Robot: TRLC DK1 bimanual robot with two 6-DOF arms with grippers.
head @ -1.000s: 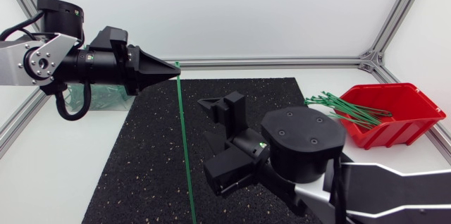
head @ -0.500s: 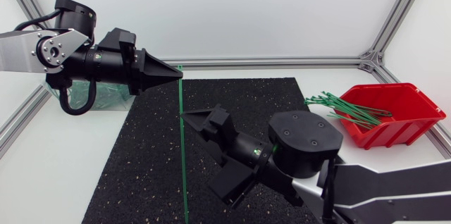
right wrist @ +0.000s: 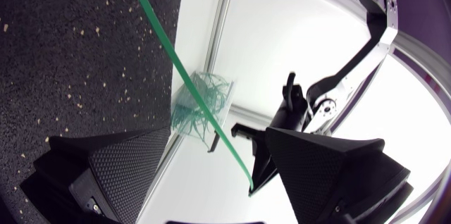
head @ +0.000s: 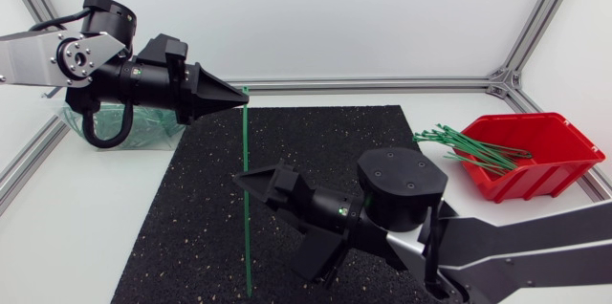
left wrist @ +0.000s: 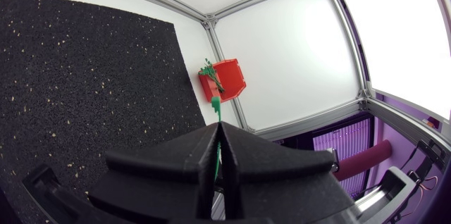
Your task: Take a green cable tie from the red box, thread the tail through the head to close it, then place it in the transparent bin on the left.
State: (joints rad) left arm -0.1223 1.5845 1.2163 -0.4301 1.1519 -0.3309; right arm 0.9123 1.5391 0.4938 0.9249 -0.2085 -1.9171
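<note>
The black mat is crossed by both arms. The left arm is held level in front of the clear bin, the left gripper pinched shut on the top of a green cable tie, which hangs straight down. The right gripper, pointed leftward well above the mat, is spread wide, with the tie between its fingers. The red box is set at the right.
</note>
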